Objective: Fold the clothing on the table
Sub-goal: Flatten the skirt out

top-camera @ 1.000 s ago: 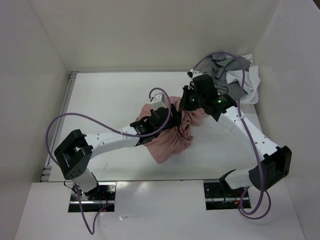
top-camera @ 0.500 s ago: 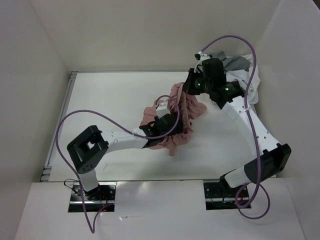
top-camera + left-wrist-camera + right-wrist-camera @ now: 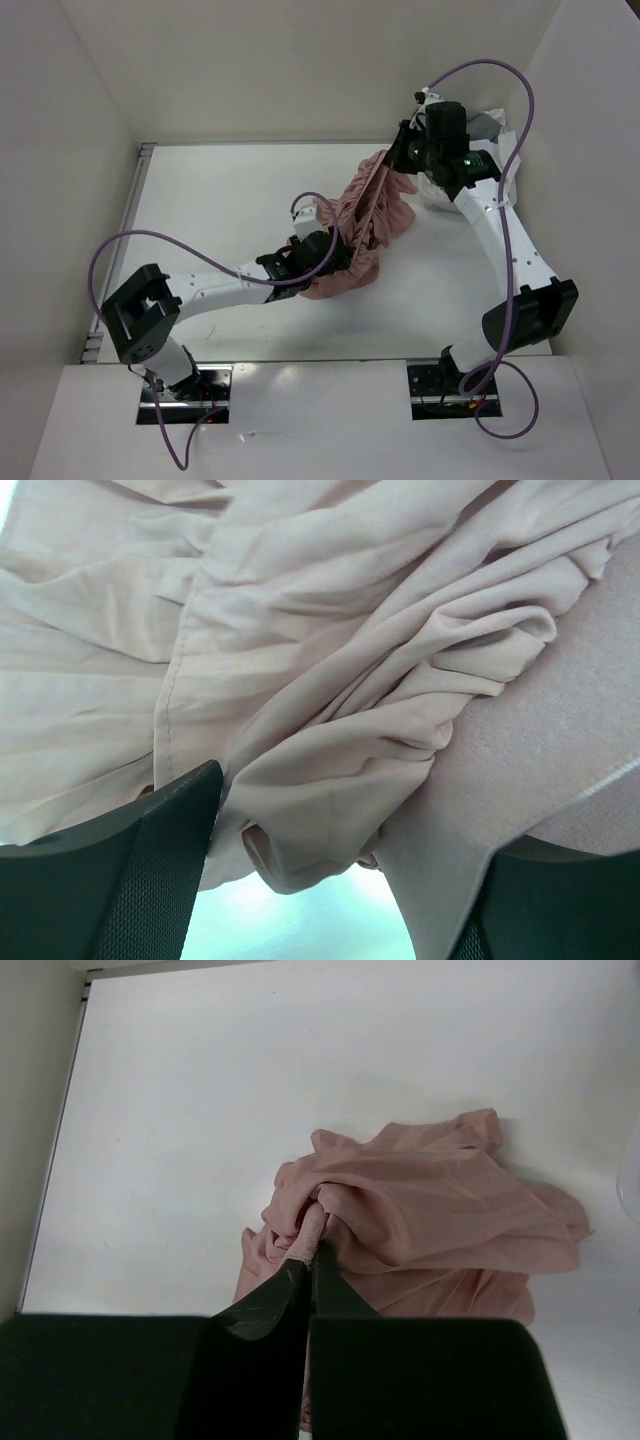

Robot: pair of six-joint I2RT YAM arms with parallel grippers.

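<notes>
The clothing [image 3: 365,225], a dusty-pink garment with a gathered edge, heaped right of centre on the table [image 3: 220,200], one strip of it stretched taut toward the upper right of the overhead view. Thin, limp and light by the look of it: deep soft folds in the left wrist view, no stiffness anywhere, likely to sag, bunch and slide on the smooth white top rather than hold a crease unaided. Clamped on a rolled hem or seam at the raised end, the right gripper [image 3: 312,1222], fingers pressed together with the fabric pinched between them, the rest of the cloth hanging below in a crumpled fan. At the lower side of the heap, the left gripper [image 3: 330,255], fingers spread wide, folds of cloth lying between them but not closed upon. Best hold, as a judgement: a hem or corner, taken at two well-separated points to spread the cloth flat; a grab at the bunched middle likely to drag in more wrinkles. Beyond the right arm, in the upper right corner, a grey garment [image 3: 487,125] and a white garment [image 3: 508,165], piled by the wall.
</notes>
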